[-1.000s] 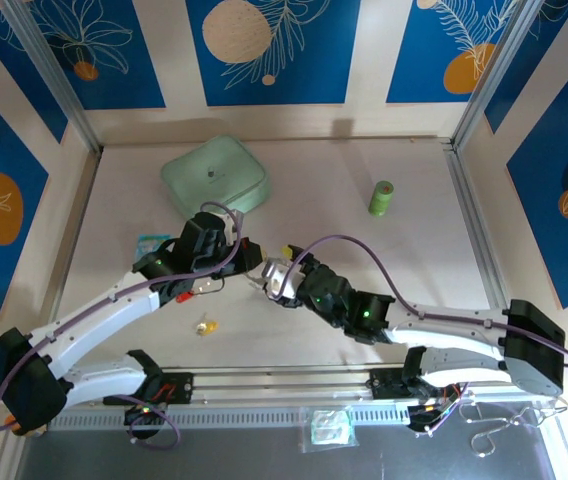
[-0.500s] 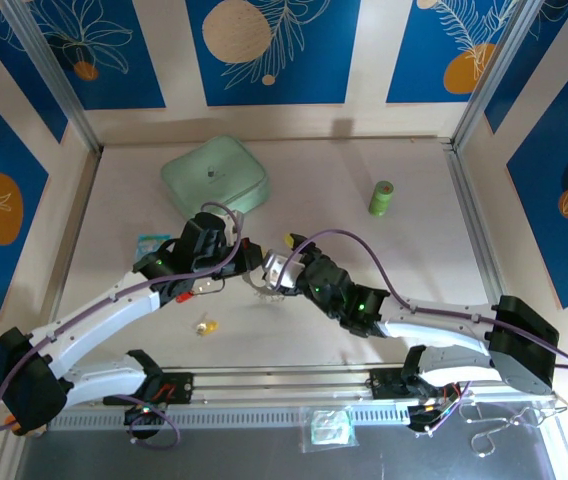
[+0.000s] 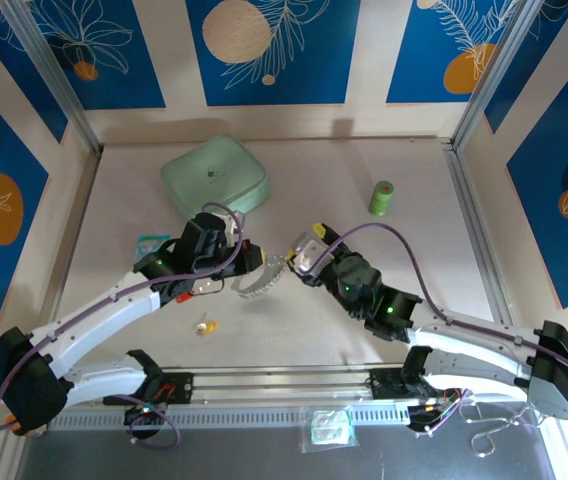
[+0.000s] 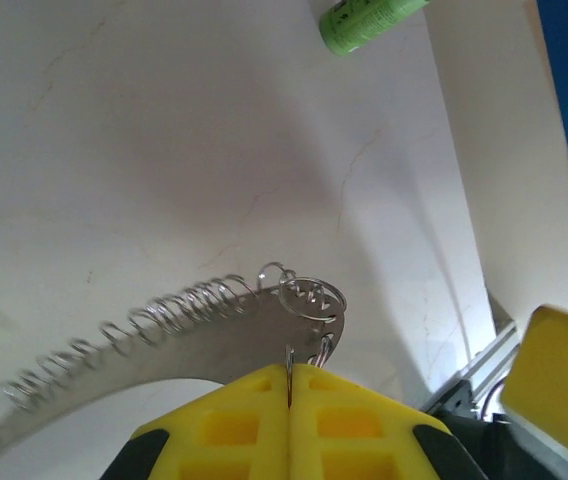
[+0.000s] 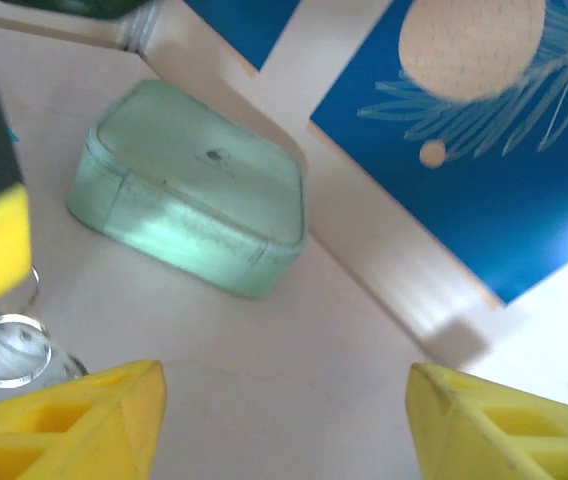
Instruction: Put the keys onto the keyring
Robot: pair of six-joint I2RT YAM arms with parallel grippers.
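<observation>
The keyring [image 4: 311, 297] is pinched by a thin wire between the left gripper's [image 4: 289, 385] clenched yellow fingertips. Its ring juts past them and a flat metal band edged with coiled wire trails off in an arc, likely so the ring is held steady for threading. Just beside it, the right gripper [image 5: 284, 425] faces the ring with its fingers [image 5: 94, 420] spread wide and nothing between them. The yellow-headed key [image 3: 204, 325] lies on the table [image 3: 364, 290], apart from both grippers.
</observation>
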